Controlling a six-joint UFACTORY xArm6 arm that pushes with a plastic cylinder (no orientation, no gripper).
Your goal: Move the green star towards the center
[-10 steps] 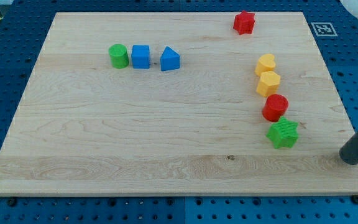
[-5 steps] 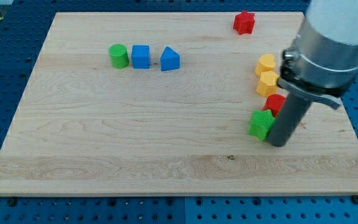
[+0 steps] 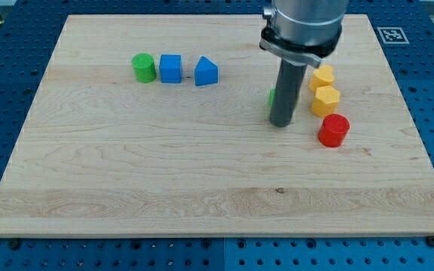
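Right of board centre, the rod's tip [image 3: 281,124] rests on the wooden board [image 3: 126,165], pressed against the green star [image 3: 273,96], which shows only as a sliver at the rod's left edge, mostly hidden behind it. No jaws on this arm, just the rod. To the view's right: two yellow blocks [image 3: 322,77] [image 3: 326,100] and a red cylinder [image 3: 334,130]. Top left: green cylinder [image 3: 143,68], blue cube [image 3: 170,68], blue wedge [image 3: 206,71] in a row.

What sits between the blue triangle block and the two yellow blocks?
In the camera view, my tip and its rod stand there, with a sliver of the green star peeking out on the rod's left.
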